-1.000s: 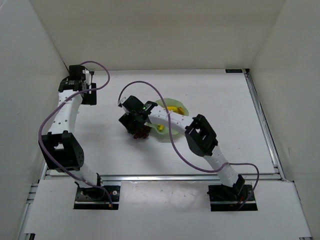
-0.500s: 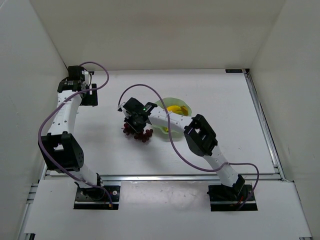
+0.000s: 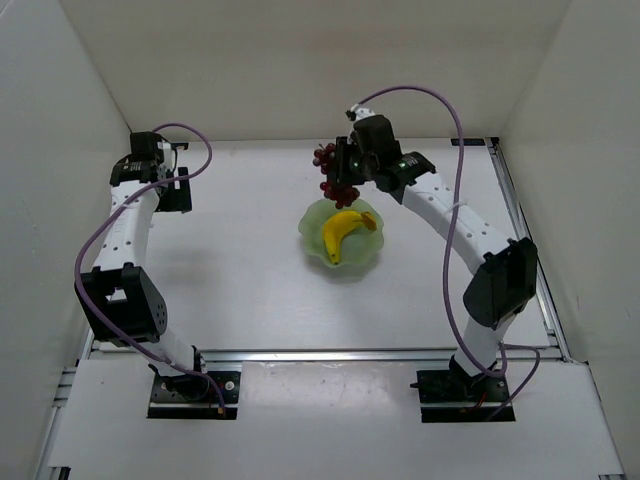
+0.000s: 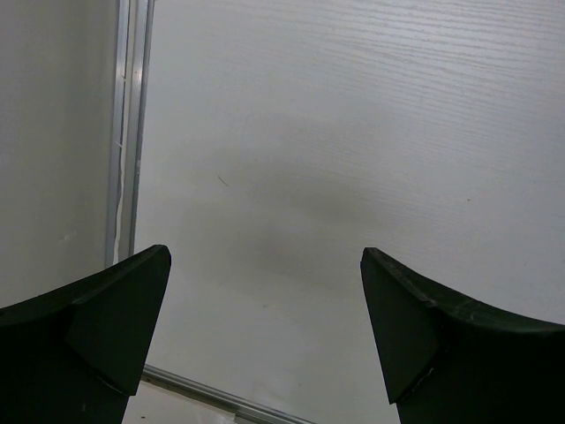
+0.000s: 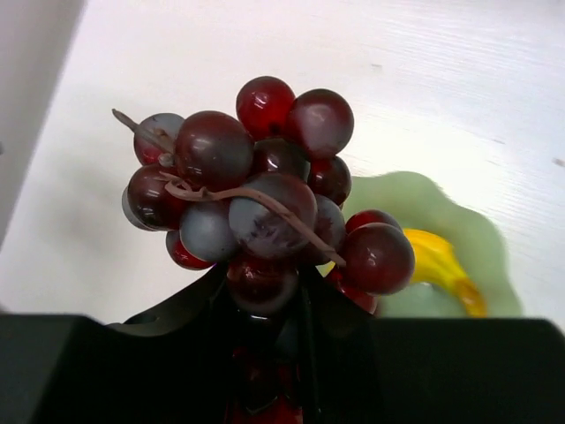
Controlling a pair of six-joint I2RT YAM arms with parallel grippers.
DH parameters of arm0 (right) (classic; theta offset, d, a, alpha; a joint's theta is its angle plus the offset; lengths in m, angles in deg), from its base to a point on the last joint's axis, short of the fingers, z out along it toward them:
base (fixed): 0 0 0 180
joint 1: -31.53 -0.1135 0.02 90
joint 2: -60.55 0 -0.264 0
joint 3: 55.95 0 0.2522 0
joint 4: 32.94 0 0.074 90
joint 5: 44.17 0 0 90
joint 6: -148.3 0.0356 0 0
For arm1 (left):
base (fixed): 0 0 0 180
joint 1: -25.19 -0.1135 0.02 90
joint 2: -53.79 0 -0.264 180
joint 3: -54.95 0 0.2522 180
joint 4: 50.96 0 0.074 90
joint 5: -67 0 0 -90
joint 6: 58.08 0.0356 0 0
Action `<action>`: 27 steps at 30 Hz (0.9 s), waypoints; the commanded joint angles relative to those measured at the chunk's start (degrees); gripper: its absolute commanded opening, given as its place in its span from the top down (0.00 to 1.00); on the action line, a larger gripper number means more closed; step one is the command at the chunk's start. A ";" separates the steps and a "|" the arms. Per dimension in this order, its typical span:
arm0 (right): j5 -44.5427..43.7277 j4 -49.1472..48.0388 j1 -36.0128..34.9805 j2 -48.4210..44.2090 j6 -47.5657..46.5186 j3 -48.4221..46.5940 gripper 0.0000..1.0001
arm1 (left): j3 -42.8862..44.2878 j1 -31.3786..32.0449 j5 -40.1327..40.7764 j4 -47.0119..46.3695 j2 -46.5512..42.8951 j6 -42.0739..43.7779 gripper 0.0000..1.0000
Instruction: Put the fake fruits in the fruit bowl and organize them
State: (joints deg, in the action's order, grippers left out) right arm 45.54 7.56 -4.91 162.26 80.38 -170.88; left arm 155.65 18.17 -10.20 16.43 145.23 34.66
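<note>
A yellow banana (image 3: 342,233) lies inside the pale green fruit bowl (image 3: 311,226) at mid-table. My right gripper (image 3: 341,178) is shut on a bunch of dark red grapes (image 3: 329,170), held in the air just beyond the bowl's far rim. In the right wrist view the grapes (image 5: 256,194) bulge out above my right gripper (image 5: 265,296), with the bowl (image 5: 408,205) and banana (image 5: 446,265) below and to the right. My left gripper (image 3: 181,194) is far off at the back left; in its own view the left gripper (image 4: 265,258) stands open over bare table.
White walls enclose the table on three sides. A metal rail (image 3: 523,225) runs along the right edge, another rail (image 4: 132,132) shows in the left wrist view. Purple cables loop above both arms.
The right gripper closed on the grapes on the table left of the bowl, lifted them, and swung right and away to just behind the bowl. The left arm has not moved.
</note>
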 commanded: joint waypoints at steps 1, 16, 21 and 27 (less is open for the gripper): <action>-2.95 5.33 -0.91 2.62 2.35 5.34 1.00 | 1.13 -0.18 -1.37 0.25 -2.93 -0.63 0.00; -12.36 5.87 0.93 -5.09 -0.10 11.35 0.00 | 1.13 -0.79 -0.84 0.25 -3.45 -0.63 0.00; -14.47 6.39 7.50 -15.30 -0.82 12.48 0.00 | 2.79 -3.33 -0.84 0.25 -4.08 -2.21 0.00; -2.38 9.19 31.11 -26.47 1.91 22.84 0.00 | 2.80 -9.40 -1.46 -0.89 -4.61 -3.45 0.00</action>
State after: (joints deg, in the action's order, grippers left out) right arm 37.03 12.96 17.47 137.17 81.46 -153.13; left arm 156.04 11.54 -10.66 16.48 144.29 32.59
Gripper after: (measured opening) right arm 0.995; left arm 0.998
